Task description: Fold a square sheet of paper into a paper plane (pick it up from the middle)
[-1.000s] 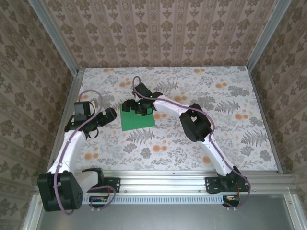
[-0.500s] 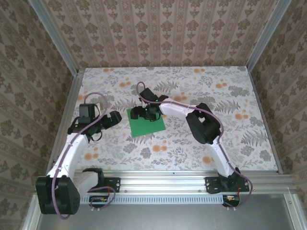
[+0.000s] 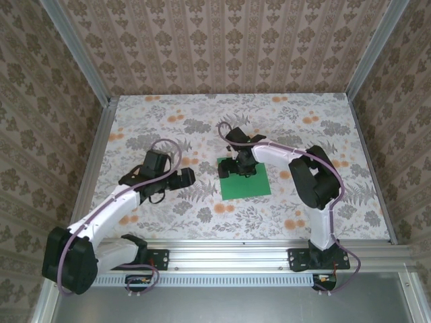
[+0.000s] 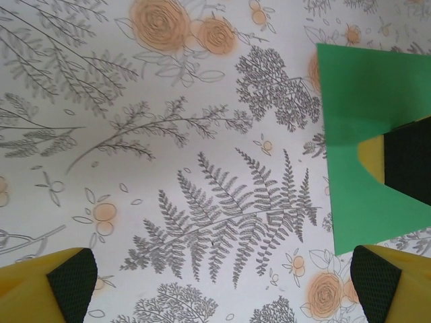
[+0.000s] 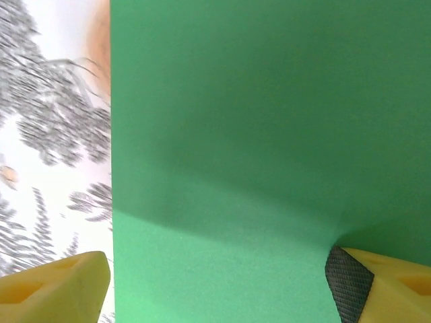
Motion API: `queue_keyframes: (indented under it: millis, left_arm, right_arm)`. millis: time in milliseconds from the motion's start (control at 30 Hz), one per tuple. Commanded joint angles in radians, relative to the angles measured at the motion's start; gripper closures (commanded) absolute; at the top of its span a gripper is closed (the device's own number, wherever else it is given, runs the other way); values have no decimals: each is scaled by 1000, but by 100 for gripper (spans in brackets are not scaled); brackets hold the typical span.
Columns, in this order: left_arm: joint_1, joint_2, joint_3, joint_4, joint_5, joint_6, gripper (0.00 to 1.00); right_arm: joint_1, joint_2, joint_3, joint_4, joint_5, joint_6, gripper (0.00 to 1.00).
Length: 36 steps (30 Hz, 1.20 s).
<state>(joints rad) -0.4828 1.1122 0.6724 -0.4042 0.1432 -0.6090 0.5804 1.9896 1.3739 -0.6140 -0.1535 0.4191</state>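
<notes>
Centre-right on floral-print table [image 3: 323, 134], thin bright green square paper sheet [image 3: 248, 187] lies flat. R gripper [image 3: 241, 166] over its far edge, jaws wide; L gripper [image 3: 187, 178] nearby left, wide, empty.

I get bright, even light; right wrist blurs the tablecloth [image 5: 54, 134], soft shadow across the square sheet of paper [image 5: 269, 121].

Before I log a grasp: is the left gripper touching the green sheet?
Apart. The top view shows bare table between the left gripper and the green sheet.

Green square sheet of paper [image 3: 248, 188] flat on floral table [image 3: 337, 195]
</notes>
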Motion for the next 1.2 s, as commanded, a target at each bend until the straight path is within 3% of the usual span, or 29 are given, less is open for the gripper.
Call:
queue_keyframes:
  millis: [0, 200, 500, 933, 1067, 1167]
  left_arm:
    - [-25, 16, 20, 12, -58, -27, 0]
    - [-31, 31, 67, -22, -92, -4, 0]
    - [-47, 73, 110, -27, -49, 32, 0]
    - [-221, 205, 197, -6, -99, 7, 0]
    - [-240, 231, 216, 1, -115, -15, 0]
    - [-240, 225, 219, 9, -122, -27, 0]
  right_arm:
    - [8, -62, 3, -141, 58, -44, 12]
    - [6, -128, -17, -182, 135, 7, 12]
    - [-14, -191, -152, -184, 209, 65, 11]
    - [-16, -189, -285, -146, 158, 79, 13]
    - [-17, -248, -311, -78, 31, 94, 14]
    - [-20, -271, -293, -96, 80, 107, 14]
